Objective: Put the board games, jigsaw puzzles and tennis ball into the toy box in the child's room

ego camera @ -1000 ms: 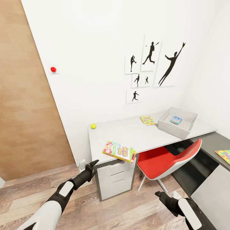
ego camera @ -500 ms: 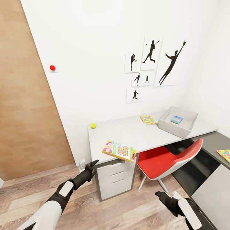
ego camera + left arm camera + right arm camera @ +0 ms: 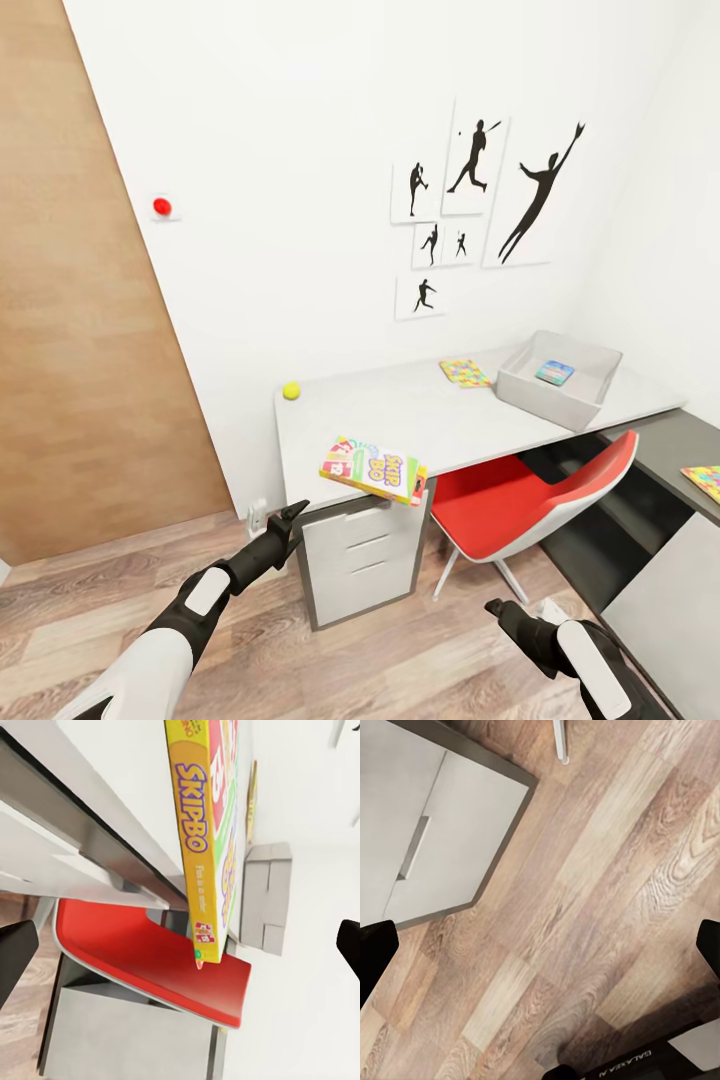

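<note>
Readable print: one game box and one robot part.
Ahead of your left hand (image 3: 291, 517), the yellow board game (image 3: 206, 832) reads "SKIPBO" in purple letters down its spine, with a smaller line under it too fine to read; from your head its lid lettering (image 3: 374, 470) is blurred. Near your right hand (image 3: 540, 945), a dark robot part (image 3: 622, 1066) carries "GALAXEA".

board game (image 3: 373, 470) on table (image 3: 430, 420) edge, toy box (image 3: 560, 378) far right

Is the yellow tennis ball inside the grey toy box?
No, the tennis ball sits on the table near the wall, far from the toy box.
</note>
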Controlling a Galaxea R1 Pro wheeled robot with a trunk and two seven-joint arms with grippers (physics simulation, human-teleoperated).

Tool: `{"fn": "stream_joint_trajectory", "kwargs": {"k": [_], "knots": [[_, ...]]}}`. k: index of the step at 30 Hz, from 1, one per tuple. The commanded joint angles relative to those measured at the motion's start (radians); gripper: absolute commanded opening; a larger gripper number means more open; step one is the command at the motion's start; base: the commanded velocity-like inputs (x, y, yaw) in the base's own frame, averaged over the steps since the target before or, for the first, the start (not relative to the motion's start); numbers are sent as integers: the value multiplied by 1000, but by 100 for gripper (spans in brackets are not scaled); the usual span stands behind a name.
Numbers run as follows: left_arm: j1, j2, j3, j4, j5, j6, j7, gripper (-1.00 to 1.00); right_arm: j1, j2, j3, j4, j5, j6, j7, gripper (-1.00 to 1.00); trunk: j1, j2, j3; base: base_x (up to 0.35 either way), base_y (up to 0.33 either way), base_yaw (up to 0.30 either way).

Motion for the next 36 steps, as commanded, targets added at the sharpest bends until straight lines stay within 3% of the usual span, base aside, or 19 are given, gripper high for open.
{"fn": "stream_joint_trajectory", "kwargs": {"k": [1, 36], "knots": [[-1, -1, 4, 0, 4, 8, 0, 100, -1, 0, 0, -2, -11, 3, -9, 100, 4, -8, -5, 0, 0, 0], [-2, -4, 3, -5, 2, 0, 1, 100, -1, 1, 0, 0, -9, 2, -9, 100, 4, -8, -5, -31, -38, 0]]}}
